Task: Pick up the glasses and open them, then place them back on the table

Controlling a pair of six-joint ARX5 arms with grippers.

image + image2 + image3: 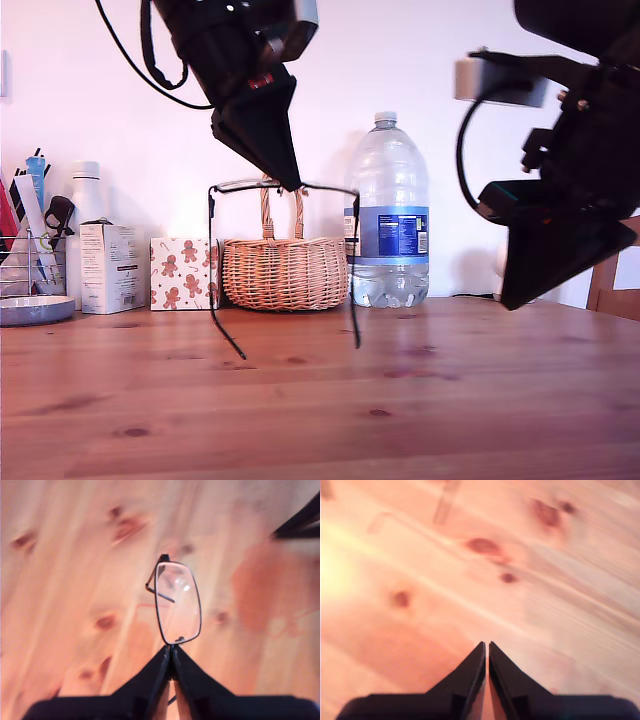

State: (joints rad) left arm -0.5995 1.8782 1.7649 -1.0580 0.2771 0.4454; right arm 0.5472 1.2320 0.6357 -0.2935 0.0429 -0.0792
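Aloft, glasses [283, 190] in my first gripper [290, 183]

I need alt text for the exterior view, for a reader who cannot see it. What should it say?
My first gripper holds the glasses by the frame above the table, both temple arms hanging open. My second gripper, shut and empty, hangs at the exterior view's right. A basket and a water bottle stand behind.

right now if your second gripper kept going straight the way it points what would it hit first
Probably just the bare table. My second gripper has its jaws shut on nothing, and its wrist view shows only wood ahead. The glasses hang from my first gripper, off that line.
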